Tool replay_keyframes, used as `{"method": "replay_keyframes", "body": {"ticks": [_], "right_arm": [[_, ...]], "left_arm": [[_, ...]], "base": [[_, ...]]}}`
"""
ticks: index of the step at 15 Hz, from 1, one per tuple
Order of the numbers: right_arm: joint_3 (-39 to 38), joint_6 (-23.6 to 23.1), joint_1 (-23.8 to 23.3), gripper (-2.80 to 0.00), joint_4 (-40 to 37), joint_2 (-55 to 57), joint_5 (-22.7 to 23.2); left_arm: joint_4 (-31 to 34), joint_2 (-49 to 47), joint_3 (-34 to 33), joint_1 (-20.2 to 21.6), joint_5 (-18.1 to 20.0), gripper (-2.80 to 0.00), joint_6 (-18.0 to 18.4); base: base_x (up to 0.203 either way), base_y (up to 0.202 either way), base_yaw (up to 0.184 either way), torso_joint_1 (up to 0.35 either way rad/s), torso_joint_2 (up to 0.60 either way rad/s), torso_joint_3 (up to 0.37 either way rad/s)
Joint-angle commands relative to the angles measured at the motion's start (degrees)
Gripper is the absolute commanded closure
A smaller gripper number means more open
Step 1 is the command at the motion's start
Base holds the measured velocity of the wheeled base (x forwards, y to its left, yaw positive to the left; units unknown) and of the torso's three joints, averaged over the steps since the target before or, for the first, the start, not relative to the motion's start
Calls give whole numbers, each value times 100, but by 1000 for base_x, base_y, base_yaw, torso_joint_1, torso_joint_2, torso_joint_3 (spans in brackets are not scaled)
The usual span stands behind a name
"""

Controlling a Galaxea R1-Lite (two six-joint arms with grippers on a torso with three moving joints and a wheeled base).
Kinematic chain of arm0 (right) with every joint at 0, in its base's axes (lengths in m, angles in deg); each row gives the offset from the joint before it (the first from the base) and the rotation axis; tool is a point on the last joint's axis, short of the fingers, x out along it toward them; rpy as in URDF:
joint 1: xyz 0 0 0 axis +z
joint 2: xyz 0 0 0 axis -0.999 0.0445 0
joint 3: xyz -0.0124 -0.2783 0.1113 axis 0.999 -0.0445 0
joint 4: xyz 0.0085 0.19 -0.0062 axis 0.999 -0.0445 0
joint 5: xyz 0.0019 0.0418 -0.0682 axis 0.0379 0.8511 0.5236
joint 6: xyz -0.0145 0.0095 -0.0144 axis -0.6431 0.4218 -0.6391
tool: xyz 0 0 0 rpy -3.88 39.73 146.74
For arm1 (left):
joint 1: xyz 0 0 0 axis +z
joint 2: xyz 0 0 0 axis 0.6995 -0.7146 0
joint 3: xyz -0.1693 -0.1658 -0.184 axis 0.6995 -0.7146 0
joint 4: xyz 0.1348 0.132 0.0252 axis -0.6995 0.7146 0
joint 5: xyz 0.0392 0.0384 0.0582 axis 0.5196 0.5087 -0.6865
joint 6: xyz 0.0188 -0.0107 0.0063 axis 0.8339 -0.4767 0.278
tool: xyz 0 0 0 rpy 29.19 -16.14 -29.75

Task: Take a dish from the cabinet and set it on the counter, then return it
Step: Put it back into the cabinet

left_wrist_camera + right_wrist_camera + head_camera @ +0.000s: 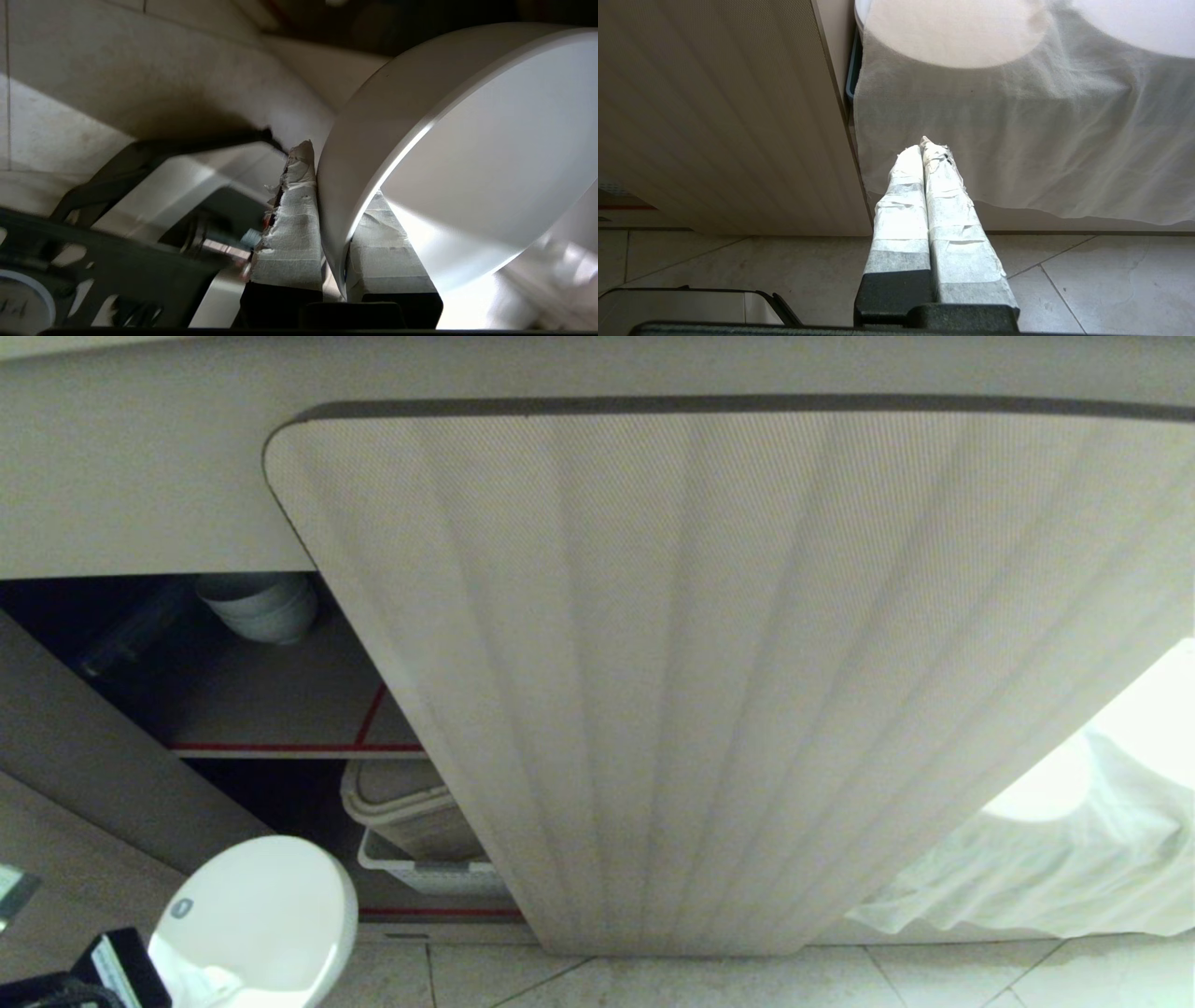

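Note:
The dish, a small white bowl, hangs at the lower left in the head view, in front of the open cabinet and tilted on its side. My left gripper is shut on its rim, one taped finger outside the wall and the other inside the dish. The cabinet's red-edged upper shelf has bare room in front. My right gripper is shut and empty, low over the floor, pointing at a white cloth beside the ribbed door. The counter's top is out of view.
A stack of white bowls sits at the back of the upper shelf. A beige lidded bin in a white basket fills the lower shelf. The white cloth hangs right of the door. Tiled floor lies below.

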Motion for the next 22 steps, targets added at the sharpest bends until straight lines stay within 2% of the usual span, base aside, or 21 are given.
{"method": "replay_keyframes", "body": {"ticks": [1, 5, 8, 11, 14, 18, 22], "right_arm": [[0, 0, -1, 0, 6, -2, 0], [0, 0, 6, 0, 2, -2, 0], [0, 0, 6, 0, 6, -2, 0], [0, 0, 2, 0, 6, -2, 0], [0, -9, 6, 0, 6, -2, 0], [0, 0, -2, 0, 6, -2, 0], [0, 0, 1, 0, 6, -2, 0]], "left_arm": [[-136, -378, 17, 435, -7, 0, -38], [-167, -483, 55, 478, 35, 0, -192], [-788, -894, 77, 601, 45, 0, -475], [-1166, -1371, 168, 622, 59, 0, -503], [-1229, -1725, 345, 685, 227, 0, -511], [-1230, -2358, 735, 1052, 385, 0, -513], [-1230, -2813, 1165, 1482, 765, 0, -502]], "base": [[0, 0, 0, 0, 0, 0], [0, 0, 0, 0, 0, 0], [0, 0, 0, 0, 0, 0], [0, 0, 0, 0, 0, 0], [0, 0, 0, 0, 0, 0], [0, 0, 0, 0, 0, 0], [0, 0, 0, 0, 0, 0]]}}
